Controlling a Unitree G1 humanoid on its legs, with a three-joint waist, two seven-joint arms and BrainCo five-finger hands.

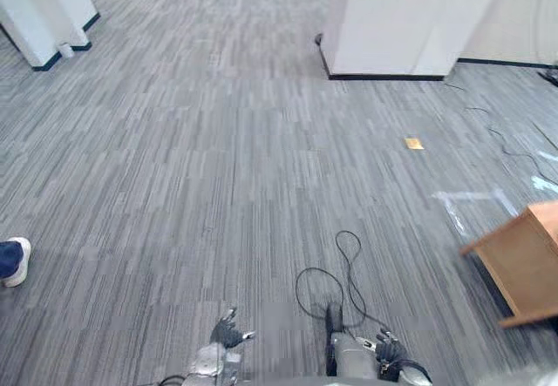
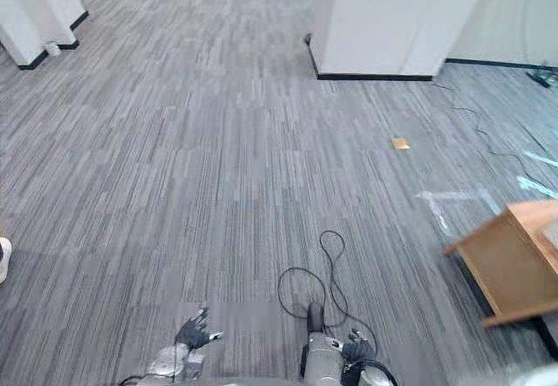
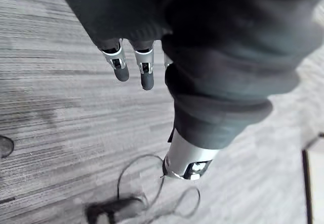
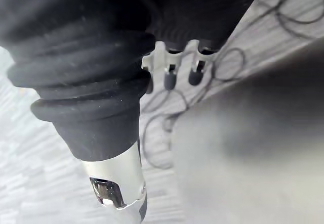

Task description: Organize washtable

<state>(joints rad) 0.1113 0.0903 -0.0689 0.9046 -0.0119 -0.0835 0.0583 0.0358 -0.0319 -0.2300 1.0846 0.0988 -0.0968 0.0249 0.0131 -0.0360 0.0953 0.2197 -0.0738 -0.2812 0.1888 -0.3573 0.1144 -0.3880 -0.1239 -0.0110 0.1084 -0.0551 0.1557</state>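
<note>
A light wooden table [image 1: 523,264] juts in at the right edge, only its corner and side panel showing; the edge of a pale thing on its top is visible. My left hand [image 1: 228,332] hangs low at the bottom of the view over grey carpet, fingers [image 3: 119,64] straight and spread, holding nothing. My right hand [image 1: 388,349] hangs at the bottom right, its fingers [image 4: 171,77] relaxed and empty. Both hands are well short of the table.
A white wall block [image 1: 410,20] stands ahead at the right, a white column [image 1: 44,11] at the far left with a small white object [image 1: 65,50] at its foot. A yellow tag [image 1: 414,144] and pale tape marks [image 1: 471,199] lie on the carpet. A person's shoe [image 1: 13,260] shows at the left edge.
</note>
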